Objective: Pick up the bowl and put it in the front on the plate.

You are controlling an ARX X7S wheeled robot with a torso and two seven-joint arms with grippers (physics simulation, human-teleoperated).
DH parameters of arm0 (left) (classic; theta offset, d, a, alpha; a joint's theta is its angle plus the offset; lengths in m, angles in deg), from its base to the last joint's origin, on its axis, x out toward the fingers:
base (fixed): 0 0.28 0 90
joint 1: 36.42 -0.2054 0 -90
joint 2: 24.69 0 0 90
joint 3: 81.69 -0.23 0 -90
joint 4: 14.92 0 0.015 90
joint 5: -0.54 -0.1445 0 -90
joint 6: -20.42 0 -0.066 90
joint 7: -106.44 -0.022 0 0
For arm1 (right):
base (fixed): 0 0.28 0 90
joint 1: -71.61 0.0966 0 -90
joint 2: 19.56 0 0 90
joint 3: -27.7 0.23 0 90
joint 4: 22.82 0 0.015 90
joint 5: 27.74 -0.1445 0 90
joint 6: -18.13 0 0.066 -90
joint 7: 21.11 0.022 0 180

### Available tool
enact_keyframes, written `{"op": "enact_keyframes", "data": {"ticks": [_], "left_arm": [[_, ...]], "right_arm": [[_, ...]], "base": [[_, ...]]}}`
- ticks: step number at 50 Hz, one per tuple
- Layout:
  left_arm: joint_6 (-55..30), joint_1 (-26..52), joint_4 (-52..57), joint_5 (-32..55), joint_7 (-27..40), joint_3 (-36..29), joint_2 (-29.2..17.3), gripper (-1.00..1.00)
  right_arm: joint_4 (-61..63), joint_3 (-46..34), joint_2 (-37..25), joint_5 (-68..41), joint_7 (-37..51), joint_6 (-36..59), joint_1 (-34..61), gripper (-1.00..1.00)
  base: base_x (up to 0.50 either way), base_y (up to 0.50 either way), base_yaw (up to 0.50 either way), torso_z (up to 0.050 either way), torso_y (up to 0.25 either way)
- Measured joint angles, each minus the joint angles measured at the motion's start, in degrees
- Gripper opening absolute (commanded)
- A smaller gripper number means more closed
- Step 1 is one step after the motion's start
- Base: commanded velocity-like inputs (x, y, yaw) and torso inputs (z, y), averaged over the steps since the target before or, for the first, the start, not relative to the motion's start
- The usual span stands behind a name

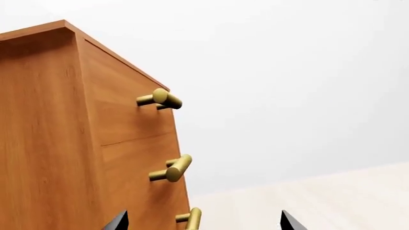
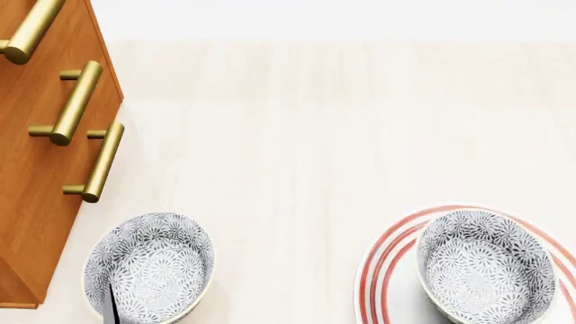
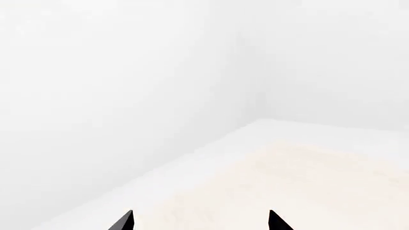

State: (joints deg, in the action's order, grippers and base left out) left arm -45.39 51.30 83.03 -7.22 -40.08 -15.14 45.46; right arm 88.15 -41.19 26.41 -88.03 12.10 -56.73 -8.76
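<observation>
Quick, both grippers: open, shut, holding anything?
Left gripper: open, fingertips wide apart, nothing between them; it faces the wooden drawers.
Right gripper: open, holding nothing; it faces a bare wall.

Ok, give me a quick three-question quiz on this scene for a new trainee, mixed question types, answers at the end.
1. True or false: a bowl already sits on the red-ringed plate.
2. How many brass handles show on the wooden cabinet in the head view?
3. Multiple choice: the other bowl stands A) on the plate, B) on the surface beside the cabinet, C) in a drawer.

Key: 1 true; 2 three; 3 B.
</observation>
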Motion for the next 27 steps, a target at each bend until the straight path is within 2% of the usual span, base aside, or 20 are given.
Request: {"op": "enact_keyframes", "data": {"ticks": [10, 20, 27], "left_arm": [[-1.24, 0.21, 1.55, 0.46, 1.04, 1.73, -0.5, 1.0], [-1.93, -2.88, 4.65, -0.63, 5.08, 7.22, -2.55, 1.0], [-1.77, -6.04, 5.88, -2.1, 8.19, 11.13, -4.15, 1.0]], "right_arm": [[1.15, 0.53, 9.97, 22.76, 3.08, -16.05, -6.06, 1.0], [-2.14, -2.22, 17.2, 38.06, 2.8, -28.73, -10.55, 1.0], [-5.37, -5.22, 20.62, 45.76, 2.4, -34.1, -12.23, 1.0]], "base": [[0.0, 0.0, 0.0, 0.0, 0.0], [0.0, 0.0, 0.0, 0.0, 0.0], [0.0, 0.0, 0.0, 0.0, 0.0]]}}
